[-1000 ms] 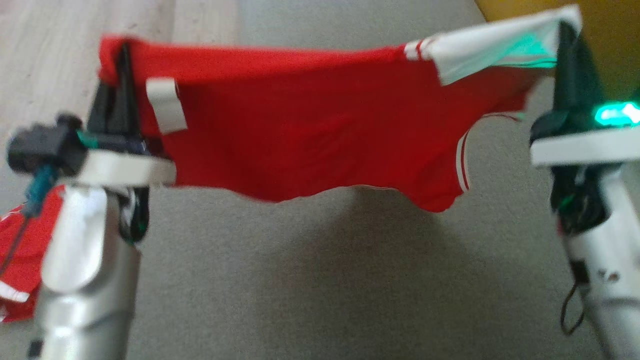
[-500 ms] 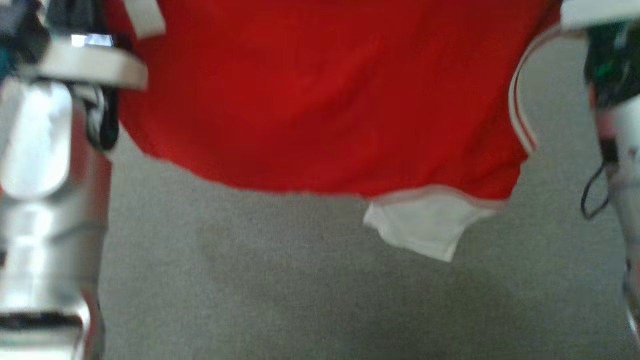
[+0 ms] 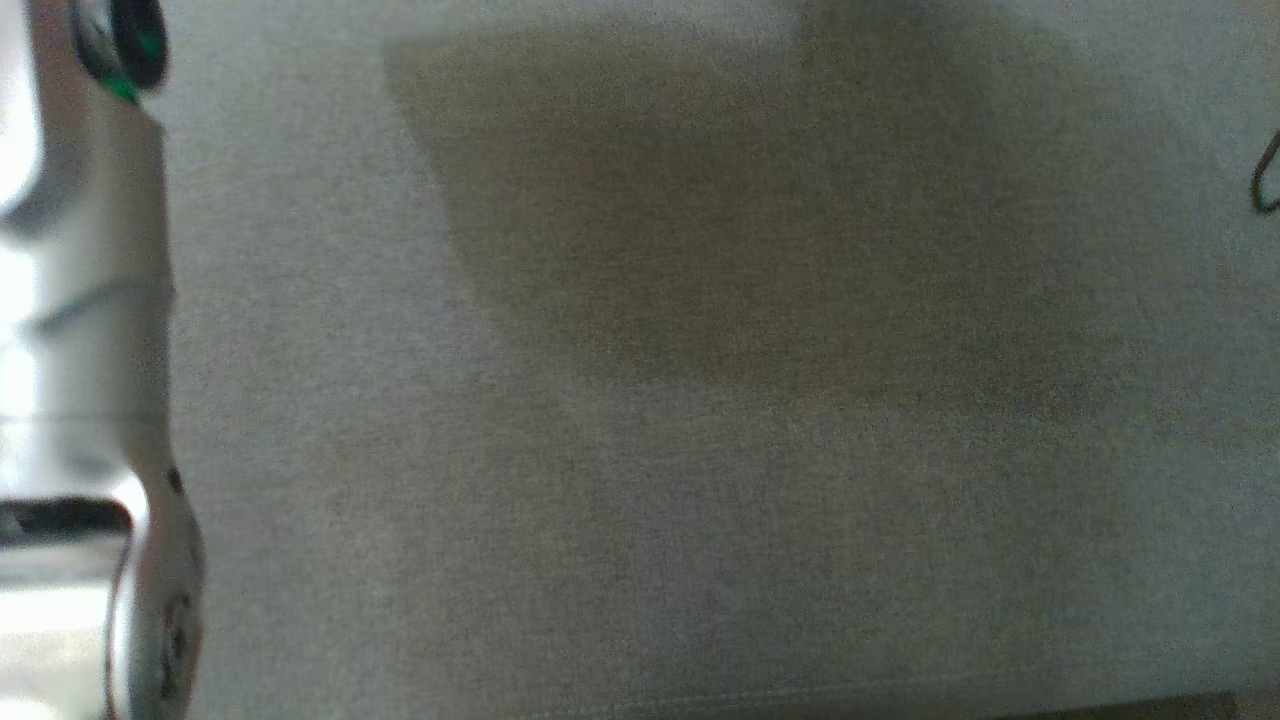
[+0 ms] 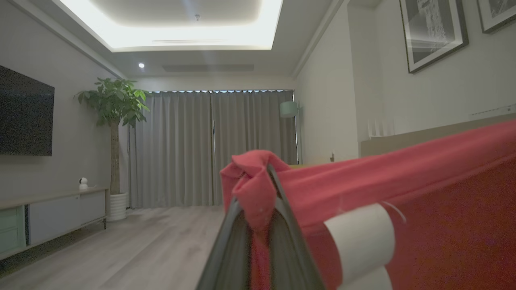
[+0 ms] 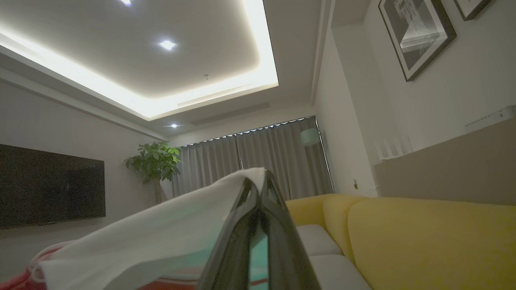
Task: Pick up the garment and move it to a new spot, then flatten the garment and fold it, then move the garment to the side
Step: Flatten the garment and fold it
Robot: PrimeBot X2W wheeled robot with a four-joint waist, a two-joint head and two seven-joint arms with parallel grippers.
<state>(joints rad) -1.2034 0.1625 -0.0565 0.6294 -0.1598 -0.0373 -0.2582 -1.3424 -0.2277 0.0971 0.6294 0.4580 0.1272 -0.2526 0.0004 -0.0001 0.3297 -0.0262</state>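
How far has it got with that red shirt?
Pick-up looks done: the left tool and right tool are each shut on an edge of the garment, which stretches taut in the air. Moving it seems in hand. Laying it on the grey surface, flattening, folding and setting it aside remain.

Dim cove-lit room, blurred head view

Grey surface (image 3: 700, 520) lies open; left forearm (image 3: 90, 300) flanks it; yellow sofa (image 5: 423, 241) rises nearby.
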